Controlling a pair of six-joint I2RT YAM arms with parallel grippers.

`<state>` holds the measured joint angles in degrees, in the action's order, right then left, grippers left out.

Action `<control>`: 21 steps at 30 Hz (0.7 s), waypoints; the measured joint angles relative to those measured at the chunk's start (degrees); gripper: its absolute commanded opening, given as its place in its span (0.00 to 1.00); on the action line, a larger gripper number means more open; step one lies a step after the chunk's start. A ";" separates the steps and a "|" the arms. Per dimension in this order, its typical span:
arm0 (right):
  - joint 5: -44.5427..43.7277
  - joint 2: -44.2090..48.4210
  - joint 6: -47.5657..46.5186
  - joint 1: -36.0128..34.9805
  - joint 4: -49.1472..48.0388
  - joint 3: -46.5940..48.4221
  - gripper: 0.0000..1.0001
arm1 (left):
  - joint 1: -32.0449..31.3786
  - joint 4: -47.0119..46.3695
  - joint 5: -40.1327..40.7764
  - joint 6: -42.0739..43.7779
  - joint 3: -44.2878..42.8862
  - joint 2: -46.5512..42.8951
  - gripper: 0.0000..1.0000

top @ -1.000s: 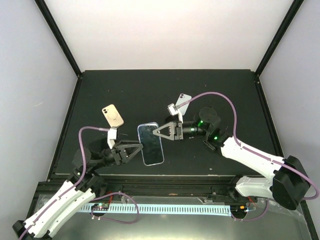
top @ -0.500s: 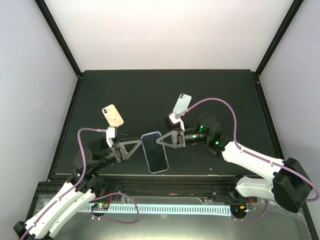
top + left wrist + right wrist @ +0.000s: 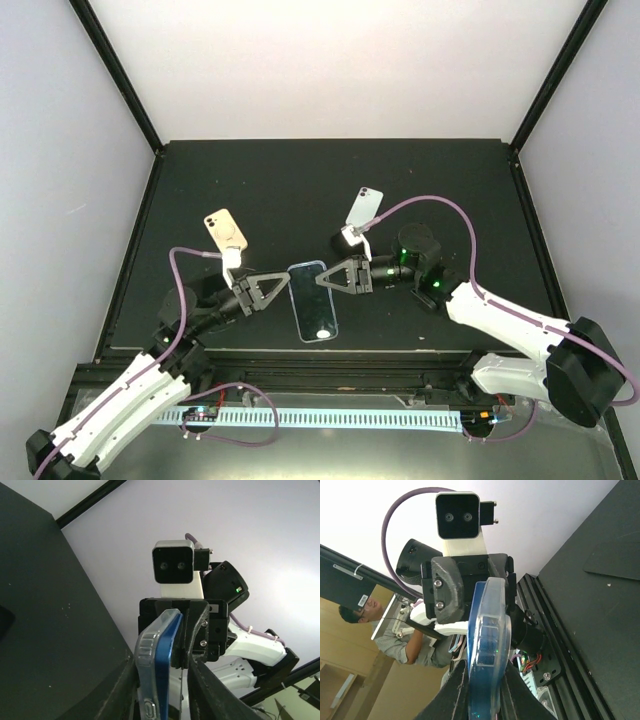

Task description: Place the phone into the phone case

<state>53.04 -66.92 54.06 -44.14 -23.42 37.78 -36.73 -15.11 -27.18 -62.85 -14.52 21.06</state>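
A blue phone (image 3: 313,302) sits in a clear case and is held off the black table by my right gripper. My left gripper (image 3: 281,290) is open around its left long edge and my right gripper (image 3: 324,281) grips its right long edge. In the left wrist view the clear case (image 3: 148,665) wraps the back of the blue phone (image 3: 169,650), edge-on between my left gripper (image 3: 162,672) fingers. In the right wrist view the phone (image 3: 479,645) and clear case (image 3: 498,630) stand edge-on, pinched in my right gripper (image 3: 485,667).
A beige phone-shaped item (image 3: 225,231) lies on the table to the left. A pale white one (image 3: 364,207) lies behind the right gripper. The table's front edge and rail (image 3: 330,358) run just below the held phone.
The phone has moved toward the near edge and a little right, carried by the right gripper. The left arm has reached further right; the right gripper has come down and forward.
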 measured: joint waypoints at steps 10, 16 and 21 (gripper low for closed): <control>0.76 0.13 0.02 0.81 -1.05 0.00 0.08 | 0.68 -3.48 -0.09 -0.33 0.68 1.14 0.01; 1.18 0.13 0.02 0.74 -1.01 0.00 0.08 | 0.66 -3.78 -0.52 -0.28 1.29 0.00 0.23; 1.01 0.13 0.04 0.42 0.02 0.13 0.08 | 0.33 -4.61 -2.38 0.52 1.25 -0.48 0.56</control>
<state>54.04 -66.78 54.11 -43.72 -23.40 37.91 -36.40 -19.73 -29.56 -62.33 -13.28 20.58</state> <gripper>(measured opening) 0.121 0.464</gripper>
